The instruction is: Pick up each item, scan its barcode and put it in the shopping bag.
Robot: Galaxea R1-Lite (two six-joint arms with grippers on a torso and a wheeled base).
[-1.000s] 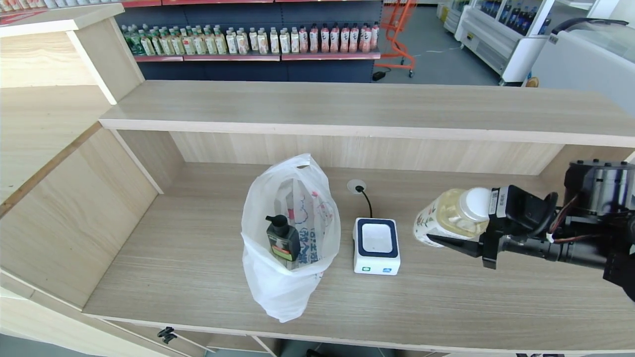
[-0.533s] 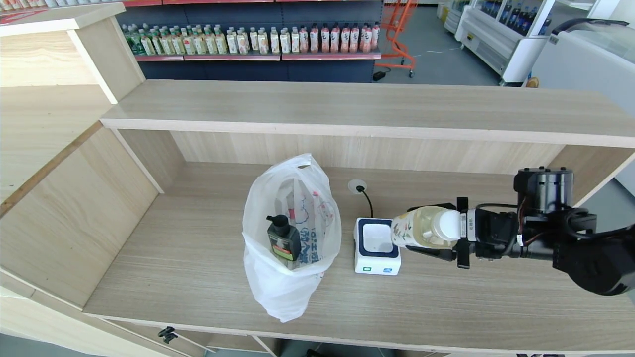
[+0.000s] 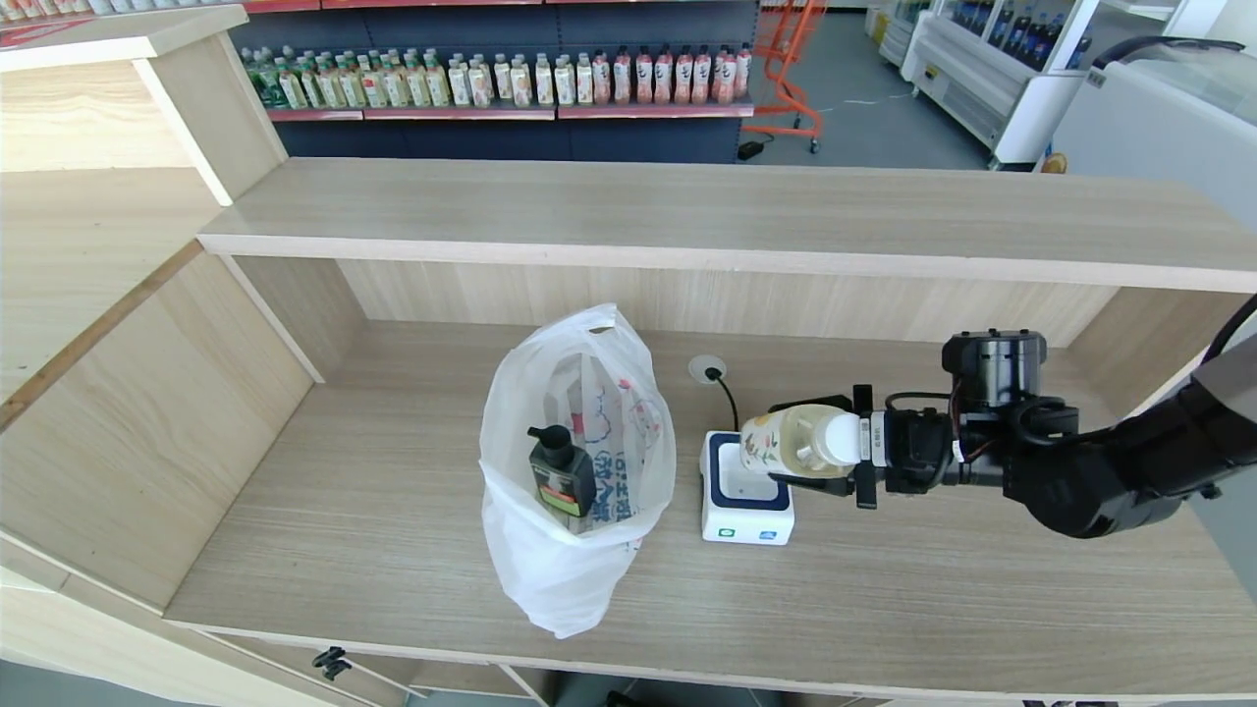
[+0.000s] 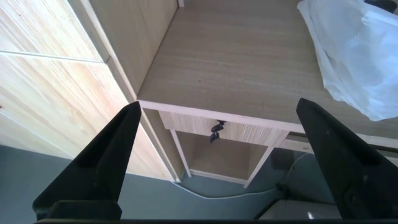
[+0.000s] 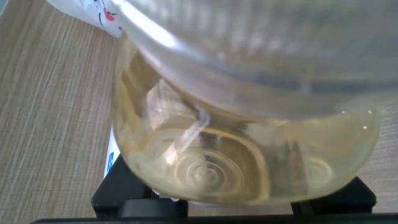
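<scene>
Presently, head view. Item one: a bottle [image 3: 784, 440] of pale yellow drink with a white cap is being held on its side by the right gripper [image 3: 807, 444], whose fingers are being kept closed around its upper body near the cap. The bottle is being held just above the scanner [image 3: 743, 517], with its base end over the scanner's white window. Item two: the scanner, white with a dark blue frame, is being supported by the wooden counter [image 3: 884, 589], and its black cable [image 3: 728, 398] is being led to a round port behind it. Item three: the shopping bag [image 3: 565, 570], white and translucent, is being kept upright just beside the scanner on the robot's left; a dark pump bottle [image 3: 560, 478] is being held inside it.

Left wrist view. The left gripper [image 4: 217, 104] is being held with its fingers spread wide and nothing between them, off the counter's front edge. Part of the shopping bag [image 4: 354, 56] and a small black latch [image 4: 216, 132] under the counter are being shown.

Right wrist view. The bottle [image 5: 249, 124] is being seen close up from its shoulder, with liquid pooled toward its base, above the counter [image 5: 50, 112].
</scene>
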